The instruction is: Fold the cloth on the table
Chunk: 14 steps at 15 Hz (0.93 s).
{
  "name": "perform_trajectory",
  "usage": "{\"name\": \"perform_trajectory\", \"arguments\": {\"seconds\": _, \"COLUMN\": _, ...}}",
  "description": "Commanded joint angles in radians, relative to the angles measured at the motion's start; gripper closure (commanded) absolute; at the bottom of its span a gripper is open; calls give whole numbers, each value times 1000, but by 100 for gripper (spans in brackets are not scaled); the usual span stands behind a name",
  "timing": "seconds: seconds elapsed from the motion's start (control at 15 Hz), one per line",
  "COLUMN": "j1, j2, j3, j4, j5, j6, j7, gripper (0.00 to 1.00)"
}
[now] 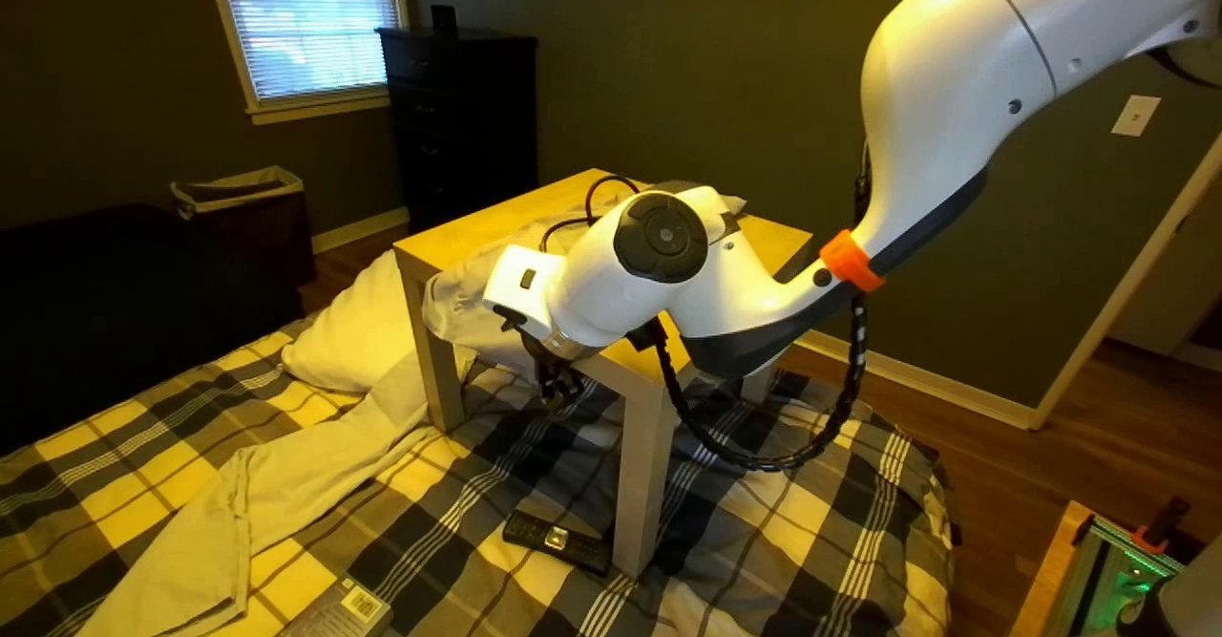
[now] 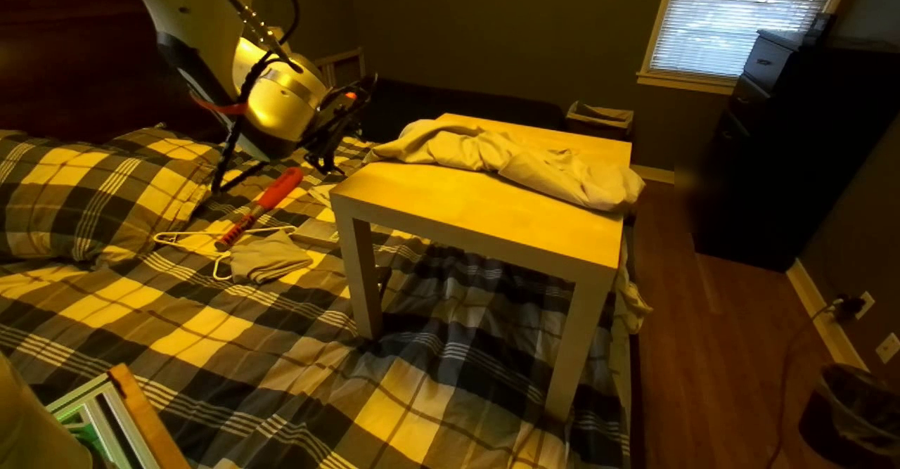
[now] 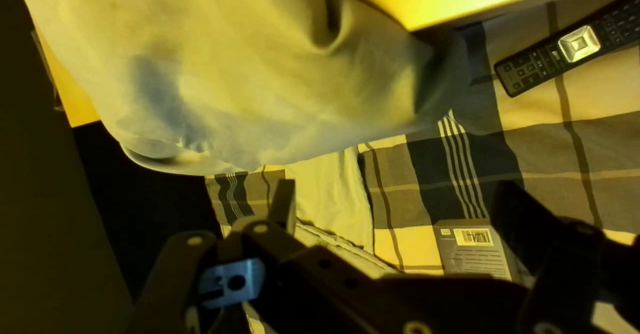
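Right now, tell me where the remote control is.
In an exterior view, the black remote control lies on the plaid bedspread, just left of the side table's nearest leg; the wrist view shows it at upper right.

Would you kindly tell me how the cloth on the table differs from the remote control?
The cloth is pale, plain and larger; the remote control is dark and slender. The cloth lies crumpled on the table, overhanging its edge; the remote control lies flat on the plaid bedspread. Both lie outside the tool's grip.

A rumpled pale cloth (image 2: 503, 158) lies across the square table (image 2: 450, 195) (yellow on top), hanging over the edge.
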Motion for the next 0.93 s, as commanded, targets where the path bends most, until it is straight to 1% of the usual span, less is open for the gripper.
{"name": "perform_trajectory", "arguments": {"seconds": 0.0, "j1": 43, "j2": 63, "j3": -32, "j4": 70, "j5": -148, "j6": -61, "j7": 66, "gripper": 0}}
{"name": "perform_trajectory", "arguments": {"seconds": 0.07, "j1": 49, "j2": 73, "j3": -37, "j4": 82, "j5": -184, "j6": -79, "j7": 81, "gripper": 0}}
{"name": "perform_trajectory", "arguments": {"seconds": 0.27, "j1": 59, "j2": 102, "j3": -42, "j4": 106, "j5": -248, "j6": -131, "j7": 93, "gripper": 0}}
{"name": "perform_trajectory", "arguments": {"seconds": 0.6, "j1": 62, "j2": 135, "j3": -38, "j4": 107, "j5": -280, "j6": -198, "j7": 63, "gripper": 0}}
{"name": "perform_trajectory", "arguments": {"seconds": 0.67, "j1": 61, "j2": 138, "j3": -37, "j4": 105, "j5": -276, "j6": -213, "j7": 60, "gripper": 25}}
{"name": "perform_trajectory", "arguments": {"seconds": 0.73, "j1": 60, "j2": 141, "j3": -36, "j4": 106, "j5": -280, "j6": -220, "j7": 57, "gripper": 25}}
{"name": "perform_trajectory", "arguments": {"seconds": 0.87, "j1": 60, "j2": 143, "j3": -35, "j4": 111, "j5": -289, "j6": -241, "j7": 45, "gripper": 42}}
